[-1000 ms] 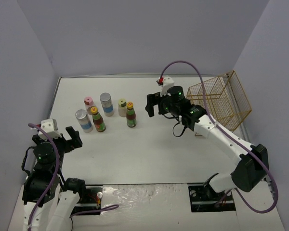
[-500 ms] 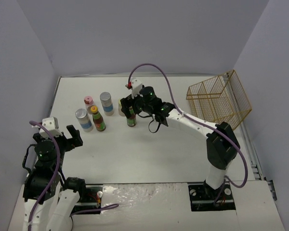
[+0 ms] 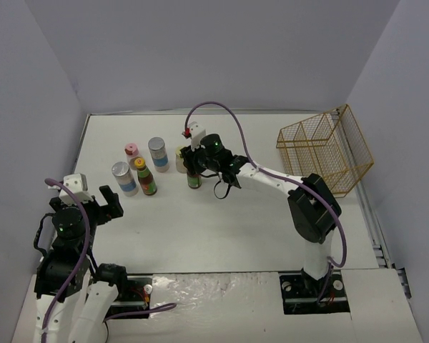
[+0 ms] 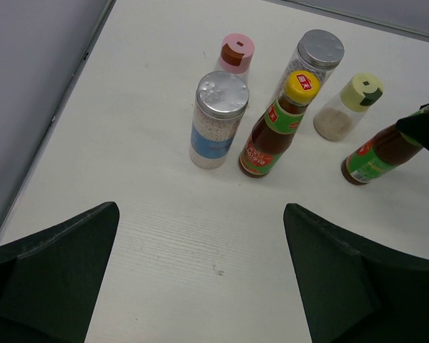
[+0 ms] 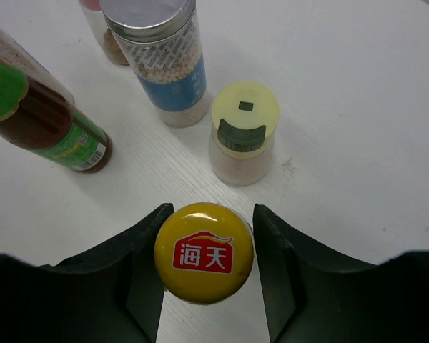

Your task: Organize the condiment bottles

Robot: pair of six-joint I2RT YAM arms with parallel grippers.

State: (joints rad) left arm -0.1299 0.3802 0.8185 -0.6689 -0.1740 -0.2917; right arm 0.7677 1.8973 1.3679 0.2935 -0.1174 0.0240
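Right wrist view: right tool [image 5: 211, 218] clamps 1 yellow-capped dark bottle [image 5: 204, 251] by its neck; left tool [image 4: 200, 214] gapes wide.

Bright, even overhead light; soft shadows; sl. glare on yellow-capped bottle [image 5: 204, 251]; wrist-cam foreground blurry.

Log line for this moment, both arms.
left gripper: open, empty | right gripper: shut on dark bottle | other five bottles: upright on table

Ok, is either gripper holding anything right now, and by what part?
Right gripper grips the green-labelled dark bottle by its neck, a finger on each side; bottle stands on the table. Left gripper is open, empty.
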